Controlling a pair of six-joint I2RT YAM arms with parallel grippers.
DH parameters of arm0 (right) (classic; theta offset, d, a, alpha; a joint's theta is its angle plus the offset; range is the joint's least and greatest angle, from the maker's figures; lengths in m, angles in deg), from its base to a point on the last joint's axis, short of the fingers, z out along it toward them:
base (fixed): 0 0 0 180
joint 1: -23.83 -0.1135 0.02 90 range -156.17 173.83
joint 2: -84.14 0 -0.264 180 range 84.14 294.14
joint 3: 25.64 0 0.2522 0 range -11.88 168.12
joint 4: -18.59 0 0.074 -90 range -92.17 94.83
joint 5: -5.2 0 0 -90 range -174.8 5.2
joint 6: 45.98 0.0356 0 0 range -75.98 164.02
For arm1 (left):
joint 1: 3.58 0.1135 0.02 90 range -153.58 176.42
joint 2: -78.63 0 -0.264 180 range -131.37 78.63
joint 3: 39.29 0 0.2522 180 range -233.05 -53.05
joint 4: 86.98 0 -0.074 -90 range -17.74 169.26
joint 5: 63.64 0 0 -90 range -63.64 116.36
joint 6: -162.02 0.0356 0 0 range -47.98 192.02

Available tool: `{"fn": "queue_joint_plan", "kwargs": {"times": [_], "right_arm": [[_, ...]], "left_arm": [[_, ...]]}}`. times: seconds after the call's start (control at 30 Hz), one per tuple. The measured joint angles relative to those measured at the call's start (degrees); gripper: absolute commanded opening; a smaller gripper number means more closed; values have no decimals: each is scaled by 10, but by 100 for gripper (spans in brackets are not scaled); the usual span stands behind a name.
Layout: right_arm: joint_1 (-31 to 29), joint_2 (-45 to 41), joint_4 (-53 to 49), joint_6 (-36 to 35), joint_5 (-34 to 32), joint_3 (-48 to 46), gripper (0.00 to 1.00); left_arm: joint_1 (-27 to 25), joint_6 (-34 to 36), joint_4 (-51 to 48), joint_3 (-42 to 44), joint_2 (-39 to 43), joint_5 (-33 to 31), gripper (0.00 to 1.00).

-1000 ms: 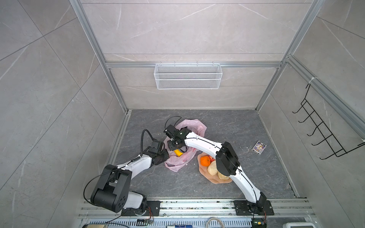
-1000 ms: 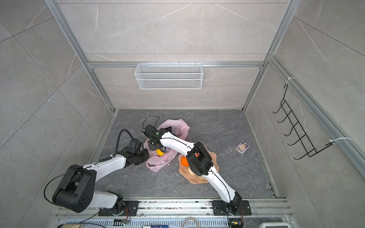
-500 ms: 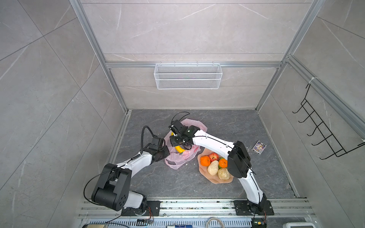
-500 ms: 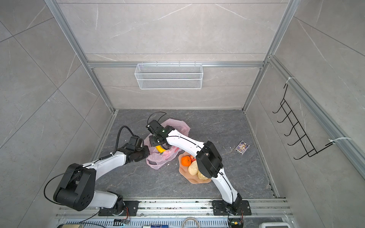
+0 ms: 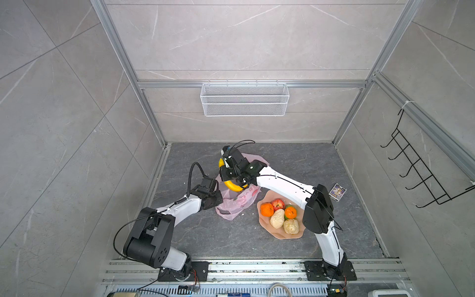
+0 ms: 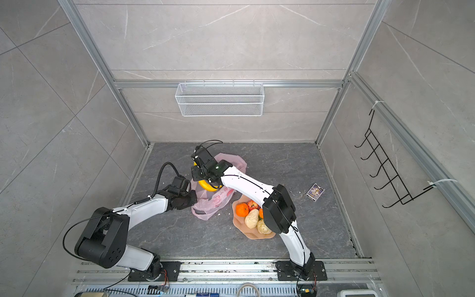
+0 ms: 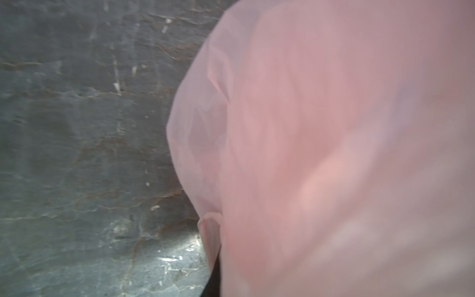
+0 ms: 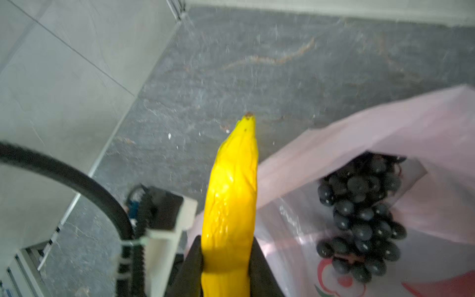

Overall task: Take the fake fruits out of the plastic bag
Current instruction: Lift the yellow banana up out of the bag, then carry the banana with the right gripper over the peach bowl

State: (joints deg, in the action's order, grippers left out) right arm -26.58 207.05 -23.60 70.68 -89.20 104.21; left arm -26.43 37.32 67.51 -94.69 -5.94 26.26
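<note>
Yellow banana (image 8: 231,205) is clamped in the right gripper (image 8: 226,257); lift it straight clear. Closed, the left gripper (image 5: 217,196) pinches the plastic bag (image 5: 236,203) down.

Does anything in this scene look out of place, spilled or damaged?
One thing stands out: a small printed card or packet lies alone on the floor, to the right of the peach dish in both top views, touching nothing. It is not a fruit. Nothing else looks askew or damaged.

We saw a peach dish (image 5: 279,234) at five o'clock on the floor, a printed card (image 5: 337,191) at three, and a wire basket (image 5: 244,99) at twelve.
</note>
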Motion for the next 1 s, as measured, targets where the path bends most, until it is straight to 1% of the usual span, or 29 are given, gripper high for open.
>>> {"fn": "queue_joint_plan", "kwargs": {"times": [0.1, 0.23, 0.37, 0.43, 0.57, 0.77, 0.93, 1.0], "right_arm": [[6, 12, 16, 9, -15, 38, 20], [12, 29, 21, 21, -20, 61, 20], [12, 28, 7, 20, -7, 57, 20], [12, 10, 3, 15, 2, 29, 20], [8, -72, -18, -6, 16, -77, 20], [-2, -240, -52, -35, 20, -225, 19], [-12, -356, -92, -44, 3, -320, 19], [-22, -385, -108, -44, -8, -353, 19]], "left_arm": [[-7, 9, -2, 0, 3, 0, 3], [-9, 21, -18, -8, 9, -8, 3], [-7, 29, -36, -31, 9, -28, 3], [-4, 34, -41, -43, 9, -36, 3], [8, 43, -42, -54, 9, -49, 3], [14, 71, -32, -52, 9, -59, 2], [14, 87, 2, -25, 13, -57, 2], [14, 90, 7, -15, 14, -56, 2]]}}
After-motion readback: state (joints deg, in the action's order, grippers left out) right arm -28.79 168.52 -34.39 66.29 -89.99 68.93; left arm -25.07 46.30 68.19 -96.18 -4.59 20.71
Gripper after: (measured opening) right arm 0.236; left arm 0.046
